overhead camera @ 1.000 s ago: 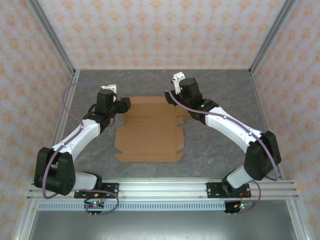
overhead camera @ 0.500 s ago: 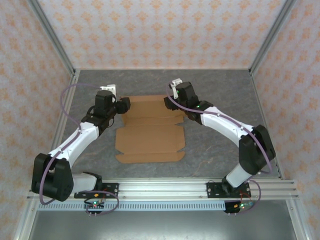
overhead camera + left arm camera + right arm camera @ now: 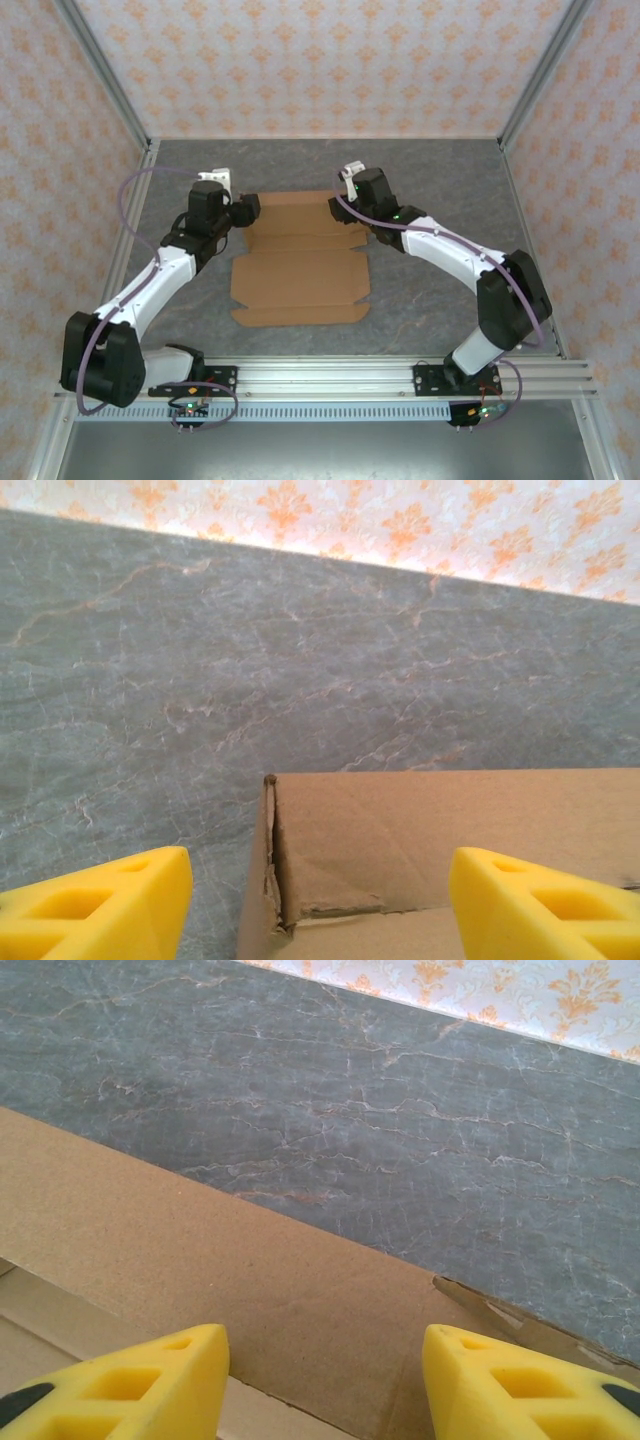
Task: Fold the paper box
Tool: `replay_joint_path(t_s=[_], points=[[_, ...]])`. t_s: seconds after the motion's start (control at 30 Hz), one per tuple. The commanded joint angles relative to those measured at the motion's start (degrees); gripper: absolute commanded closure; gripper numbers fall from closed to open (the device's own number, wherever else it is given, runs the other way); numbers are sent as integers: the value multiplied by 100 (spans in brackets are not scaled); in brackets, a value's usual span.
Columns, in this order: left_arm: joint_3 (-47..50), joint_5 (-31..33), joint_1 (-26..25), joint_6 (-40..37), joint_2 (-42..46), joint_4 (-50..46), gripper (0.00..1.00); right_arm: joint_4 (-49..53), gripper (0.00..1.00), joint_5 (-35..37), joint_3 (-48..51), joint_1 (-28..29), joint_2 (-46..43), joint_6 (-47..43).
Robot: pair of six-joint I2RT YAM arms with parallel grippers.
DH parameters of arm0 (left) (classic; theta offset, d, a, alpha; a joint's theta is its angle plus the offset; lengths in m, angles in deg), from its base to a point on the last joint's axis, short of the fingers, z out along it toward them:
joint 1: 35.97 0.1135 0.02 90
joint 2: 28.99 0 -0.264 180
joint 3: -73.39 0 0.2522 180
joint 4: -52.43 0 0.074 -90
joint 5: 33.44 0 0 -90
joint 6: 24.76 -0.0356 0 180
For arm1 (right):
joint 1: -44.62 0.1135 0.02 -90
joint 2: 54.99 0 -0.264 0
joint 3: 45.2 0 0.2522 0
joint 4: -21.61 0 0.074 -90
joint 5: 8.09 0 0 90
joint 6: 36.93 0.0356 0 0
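Right arm has swung in a little, so the right gripper (image 3: 345, 200) now sits over the far right corner of the paper box (image 3: 300, 275). The box lies partly folded, far walls up and near part flat, in the middle of the table (image 3: 430, 180). The left gripper (image 3: 250, 208) hasn't budged from the far left corner. Both have their jaws well apart and nothing gripped. Looks like the far-flap fold is only starting. Next move, I'd guess: pinch that edge at both corners and lift evenly.
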Motion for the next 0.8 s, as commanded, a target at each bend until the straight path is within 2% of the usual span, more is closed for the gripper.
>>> replay_joint_path(t_s=[0.0,0.17,0.3,0.43,0.6,0.77], points=[[-261,118,-188,-50,149,-33,31,-109,46,-68,183,-23,-91,0],[-1346,410,-724,-573,-839,-1080,31,-210,46,-91,326,-17,-157,33],[-2180,239,-871,-798,-1648,-1781,32,-284,47,-103,421,-26,-223,62],[-2748,342,-1035,-1038,-2202,-2241,33,-356,47,-89,535,-23,-323,91],[-2959,386,-1103,-1176,-2488,-2432,34,-369,46,-88,593,-26,-400,79],[-2450,449,-1178,-1189,-2280,-2042,34,-324,47,-75,610,-22,-615,67]])
